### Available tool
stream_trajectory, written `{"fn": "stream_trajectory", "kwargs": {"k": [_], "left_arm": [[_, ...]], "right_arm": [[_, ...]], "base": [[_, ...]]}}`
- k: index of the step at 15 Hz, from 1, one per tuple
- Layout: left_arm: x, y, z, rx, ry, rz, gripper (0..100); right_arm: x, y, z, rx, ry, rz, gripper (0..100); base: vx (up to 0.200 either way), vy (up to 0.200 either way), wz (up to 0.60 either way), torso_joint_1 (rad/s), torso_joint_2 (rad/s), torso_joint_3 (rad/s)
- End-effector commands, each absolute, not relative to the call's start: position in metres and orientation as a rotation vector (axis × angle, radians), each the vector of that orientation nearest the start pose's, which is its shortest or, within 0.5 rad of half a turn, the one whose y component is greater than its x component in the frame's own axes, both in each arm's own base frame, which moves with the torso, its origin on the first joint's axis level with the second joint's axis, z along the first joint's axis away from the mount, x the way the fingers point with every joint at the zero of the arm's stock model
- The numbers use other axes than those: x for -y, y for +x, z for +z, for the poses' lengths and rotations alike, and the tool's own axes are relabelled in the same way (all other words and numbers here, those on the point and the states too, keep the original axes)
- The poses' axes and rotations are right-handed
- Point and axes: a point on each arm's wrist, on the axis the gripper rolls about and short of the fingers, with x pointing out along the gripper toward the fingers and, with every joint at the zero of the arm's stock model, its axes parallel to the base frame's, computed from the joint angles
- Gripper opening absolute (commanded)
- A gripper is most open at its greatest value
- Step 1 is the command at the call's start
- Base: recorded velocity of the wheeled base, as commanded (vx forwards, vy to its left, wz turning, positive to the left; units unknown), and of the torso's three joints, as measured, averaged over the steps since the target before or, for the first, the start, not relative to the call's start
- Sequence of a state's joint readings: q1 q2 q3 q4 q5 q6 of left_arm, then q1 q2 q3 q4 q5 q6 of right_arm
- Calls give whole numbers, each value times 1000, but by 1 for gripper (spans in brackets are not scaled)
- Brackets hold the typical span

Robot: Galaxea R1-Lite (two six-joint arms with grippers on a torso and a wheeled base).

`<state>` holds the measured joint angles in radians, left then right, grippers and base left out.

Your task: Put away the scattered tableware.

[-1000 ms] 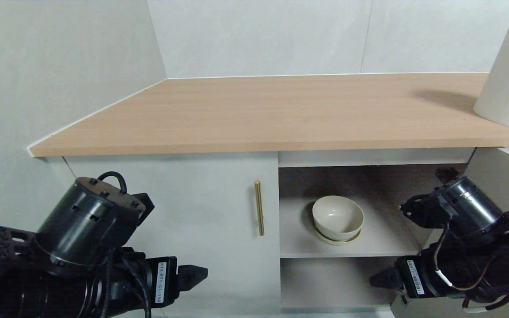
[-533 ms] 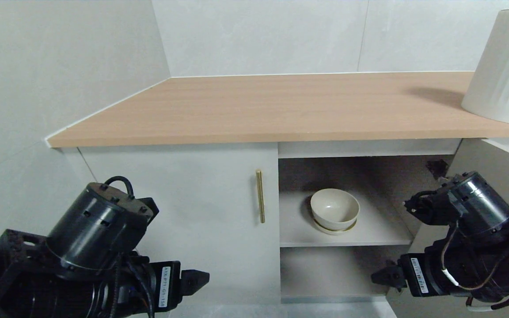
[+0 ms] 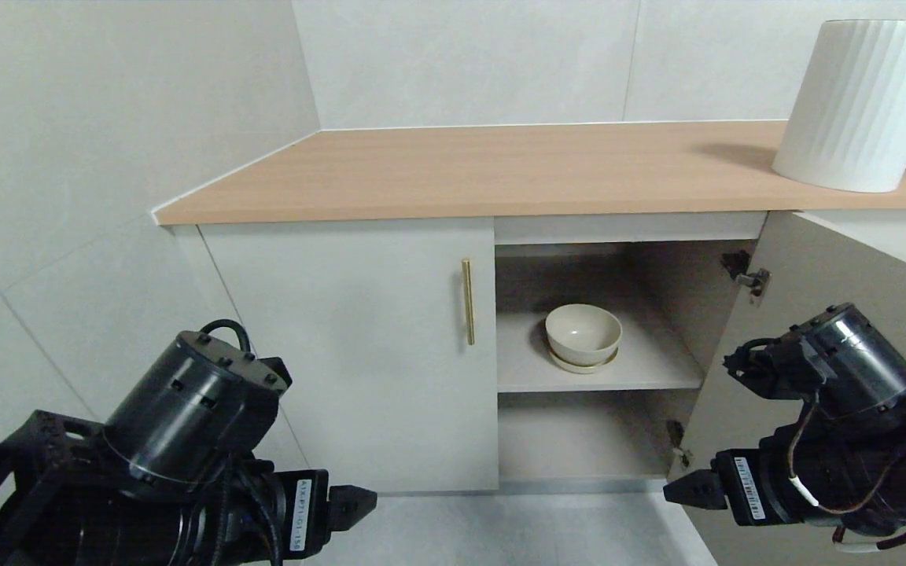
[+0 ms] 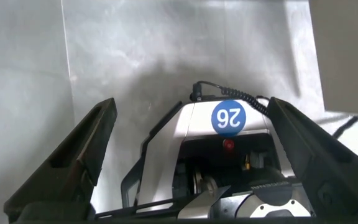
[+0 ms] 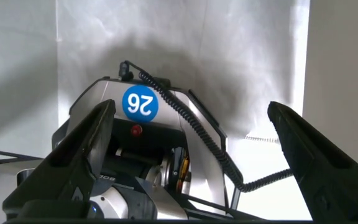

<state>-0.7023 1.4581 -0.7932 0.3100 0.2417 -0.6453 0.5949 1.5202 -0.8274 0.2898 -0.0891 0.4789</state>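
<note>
- Head view: bowl sits on plate on the open cabinet shelf, at 3 o'clock of the door handle. Left gripper is at 7 o'clock, right gripper at 5 o'clock, both well apart from the bowl.
- Bowl looks ceramic: probably stiff, slick and chippable. Pinch the rim.
- Left wrist view: left gripper fingers spread wide, empty.
- Right wrist view: right gripper fingers spread wide, empty.

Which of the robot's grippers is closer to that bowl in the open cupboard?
Right. The right gripper hangs low beside the open door, below and right of the bowl; the left gripper sits in front of the closed door, farther left.
</note>
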Motion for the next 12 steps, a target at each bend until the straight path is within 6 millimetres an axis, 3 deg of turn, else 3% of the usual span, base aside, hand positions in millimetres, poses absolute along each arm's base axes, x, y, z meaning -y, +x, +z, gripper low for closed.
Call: {"fn": "stream_trajectory", "kwargs": {"k": [1,5,12], "left_arm": [[131,162,164,-961,-144,-122,100],[131,161,163,-966,-137,-125,100],[131,161,162,-967,-139,-125,100]], "right_arm": [[-124,187,160,-1018,100,227,100],[-125,188,159,-1022,98,225,100],[-124,186,160,-1016,95,221,100]], "base": [[-200,0,0,2,7,-2],[-200,0,0,1,2,1],[0,0,0,0,0,0]]}}
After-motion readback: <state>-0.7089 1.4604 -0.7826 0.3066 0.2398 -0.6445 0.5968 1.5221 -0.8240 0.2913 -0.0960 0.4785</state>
